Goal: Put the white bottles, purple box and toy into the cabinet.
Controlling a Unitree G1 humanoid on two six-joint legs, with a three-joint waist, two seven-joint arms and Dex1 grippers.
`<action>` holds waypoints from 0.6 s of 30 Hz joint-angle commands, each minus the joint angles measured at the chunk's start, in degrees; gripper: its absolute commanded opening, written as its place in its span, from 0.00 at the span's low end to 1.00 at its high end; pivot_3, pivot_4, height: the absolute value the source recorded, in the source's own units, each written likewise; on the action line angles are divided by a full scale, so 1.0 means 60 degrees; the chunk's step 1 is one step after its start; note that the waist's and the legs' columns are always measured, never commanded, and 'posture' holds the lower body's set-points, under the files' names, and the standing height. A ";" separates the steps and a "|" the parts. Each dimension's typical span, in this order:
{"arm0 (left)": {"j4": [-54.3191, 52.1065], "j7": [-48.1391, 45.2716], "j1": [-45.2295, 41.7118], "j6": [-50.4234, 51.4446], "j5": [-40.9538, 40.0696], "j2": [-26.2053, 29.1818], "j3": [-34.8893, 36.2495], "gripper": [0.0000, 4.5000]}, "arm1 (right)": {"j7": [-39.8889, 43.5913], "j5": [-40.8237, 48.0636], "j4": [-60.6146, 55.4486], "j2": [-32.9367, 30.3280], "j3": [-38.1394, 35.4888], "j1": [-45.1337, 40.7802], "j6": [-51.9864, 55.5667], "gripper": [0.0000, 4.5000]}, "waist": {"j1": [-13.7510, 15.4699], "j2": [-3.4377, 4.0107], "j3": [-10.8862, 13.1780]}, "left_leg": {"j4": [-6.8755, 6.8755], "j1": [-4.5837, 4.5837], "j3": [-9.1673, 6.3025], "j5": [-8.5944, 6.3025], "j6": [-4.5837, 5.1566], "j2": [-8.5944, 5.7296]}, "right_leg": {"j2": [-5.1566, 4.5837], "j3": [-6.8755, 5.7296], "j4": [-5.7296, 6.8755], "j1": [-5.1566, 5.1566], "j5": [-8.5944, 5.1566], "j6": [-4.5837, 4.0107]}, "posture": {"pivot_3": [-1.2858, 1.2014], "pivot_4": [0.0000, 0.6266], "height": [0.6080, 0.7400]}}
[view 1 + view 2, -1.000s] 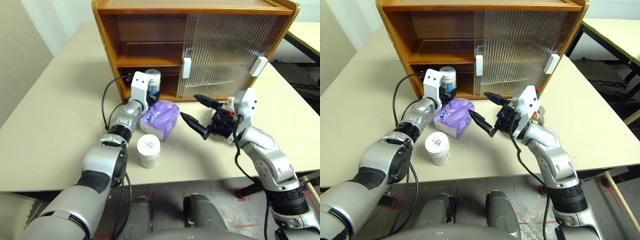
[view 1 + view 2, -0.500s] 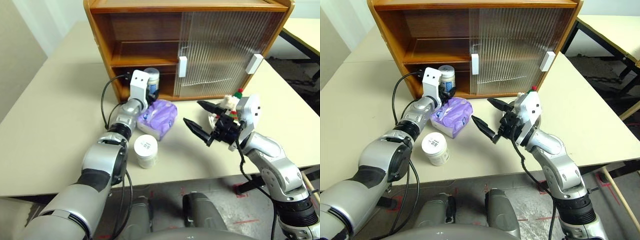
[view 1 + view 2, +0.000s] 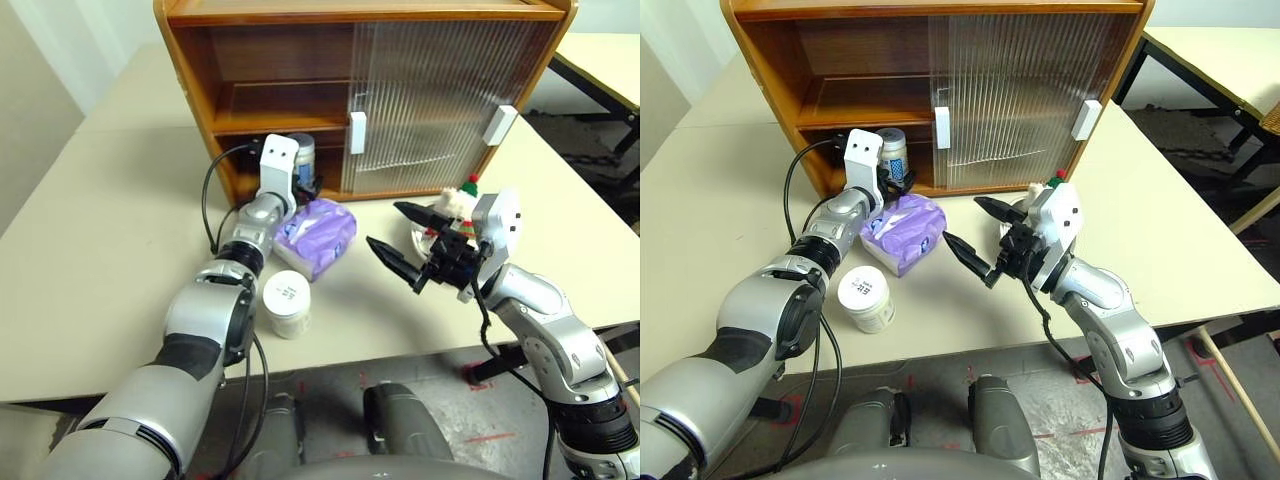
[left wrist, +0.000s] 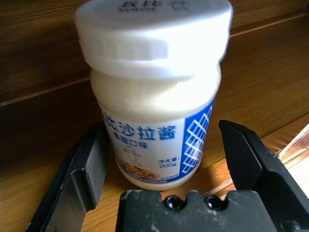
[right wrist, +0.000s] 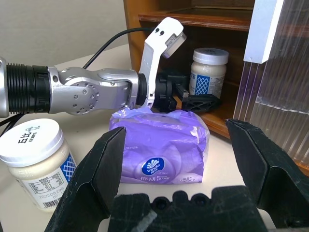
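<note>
One white bottle (image 4: pixel 154 92) stands on the cabinet's (image 3: pixel 190 80) lower shelf at its open left half. My left gripper (image 4: pixel 161 133) is open around the bottle's base, a finger (image 4: pixel 84 174) on each side with a gap. The other white bottle (image 3: pixel 286 303) stands on the table beside my left forearm. The purple box (image 3: pixel 318 235) lies in front of the cabinet, between the two arms. My right gripper (image 3: pixel 386 226) hangs open and empty just right of the box, pointing at it. The toy (image 3: pixel 458 203) peeks out behind my right wrist.
The ribbed sliding doors (image 3: pixel 440 100) cover the cabinet's right half; the upper shelf (image 3: pixel 280 95) on the left is bare. A cable (image 3: pixel 212 195) loops off my left wrist. The table's front edge (image 3: pixel 380 350) runs close below my right gripper.
My left gripper has opened and let go of the bottle, which now stands on the lower shelf. The camera has shifted; my right arm has shifted slightly too.
</note>
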 commanded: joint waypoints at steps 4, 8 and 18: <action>0.0036 -0.0196 0.0090 0.0115 -0.0051 -0.0026 0.0143 1.00 | 0.0261 -0.0020 0.0334 -0.0005 0.0121 -0.0301 -0.0224 1.00 | 0.0008 0.0000 0.0000 | 0.0000 0.0000 0.0000 0.0000 0.0000 -0.0001 | 0.0000 0.0001 0.0000 0.0000 0.0002 0.0003 | 0.46 0.08 1.00; -0.0081 -0.0236 0.0224 0.0093 -0.0084 -0.0083 0.0199 1.00 | 0.0499 -0.0042 0.0587 0.0083 0.0261 -0.0636 -0.0360 1.00 | 0.0016 0.0000 0.0000 | 0.0000 0.0001 0.0000 0.0000 0.0000 -0.0001 | 0.0000 0.0000 0.0001 0.0000 0.0003 0.0004 | 0.47 0.07 1.00; -0.0958 -0.0694 0.0896 0.0229 -0.0227 -0.0115 0.0264 1.00 | 0.1092 -0.0149 0.1140 0.0206 0.0595 -0.1189 -0.0810 1.00 | 0.0060 -0.0004 -0.0005 | 0.0001 0.0001 0.0001 0.0000 0.0000 -0.0004 | -0.0001 0.0003 0.0004 0.0001 0.0009 0.0008 | 0.48 0.04 1.00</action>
